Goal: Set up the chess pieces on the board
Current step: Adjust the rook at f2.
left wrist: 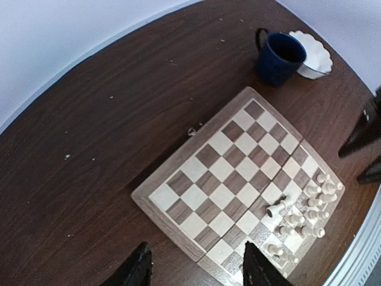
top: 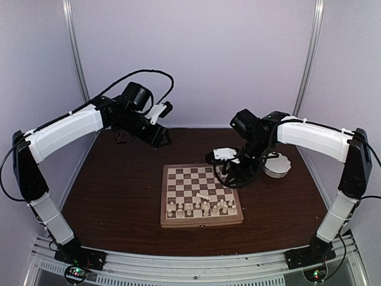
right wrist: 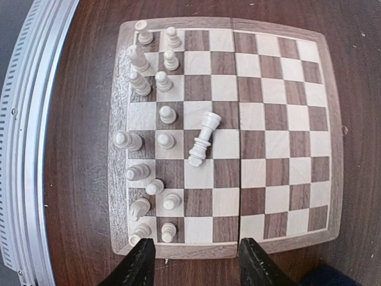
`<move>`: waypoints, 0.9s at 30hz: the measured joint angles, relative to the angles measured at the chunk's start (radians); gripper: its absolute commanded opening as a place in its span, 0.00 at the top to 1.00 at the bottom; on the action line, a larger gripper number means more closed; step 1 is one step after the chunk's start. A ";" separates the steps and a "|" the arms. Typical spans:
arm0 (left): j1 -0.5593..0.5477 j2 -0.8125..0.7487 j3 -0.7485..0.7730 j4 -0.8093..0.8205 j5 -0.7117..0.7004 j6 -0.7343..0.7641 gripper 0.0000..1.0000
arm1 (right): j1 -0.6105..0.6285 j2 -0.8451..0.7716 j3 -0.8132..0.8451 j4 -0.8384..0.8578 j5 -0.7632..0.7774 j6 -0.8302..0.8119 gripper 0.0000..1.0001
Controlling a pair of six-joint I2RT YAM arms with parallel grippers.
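The board (top: 190, 179) lies at the table's middle. Several cream chess pieces (top: 202, 208) stand in its two near rows. One taller piece (top: 204, 195) lies on its side just beyond them; it also shows in the right wrist view (right wrist: 202, 140). My right gripper (top: 231, 176) hovers over the board's right edge, open and empty (right wrist: 193, 265). My left gripper (top: 162, 139) is held high beyond the board's far left corner, open and empty (left wrist: 199, 268). The left wrist view shows the board (left wrist: 220, 170) and its pieces (left wrist: 303, 208).
A white scalloped bowl (top: 277, 165) sits right of the board. A dark blue mug (left wrist: 280, 56) stands beside the bowl (left wrist: 315, 53), hidden by the right arm in the top view. Walls enclose the table, and a metal rail (right wrist: 24, 149) runs along its near edge.
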 measured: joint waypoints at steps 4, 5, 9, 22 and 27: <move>0.092 -0.057 -0.103 0.092 0.037 -0.050 0.48 | 0.074 0.085 0.051 -0.059 0.052 -0.066 0.47; 0.104 -0.069 -0.135 0.113 0.050 -0.060 0.48 | 0.087 0.100 0.056 -0.071 0.065 -0.076 0.47; 0.143 -0.095 -0.245 0.153 0.102 -0.092 0.48 | 0.142 0.157 0.082 -0.115 0.122 -0.113 0.47; 0.150 -0.160 -0.254 0.203 0.142 -0.103 0.48 | 0.212 0.225 0.108 -0.128 0.256 -0.151 0.49; 0.150 -0.160 -0.254 0.203 0.147 -0.103 0.48 | 0.214 0.226 0.108 -0.115 0.284 -0.150 0.49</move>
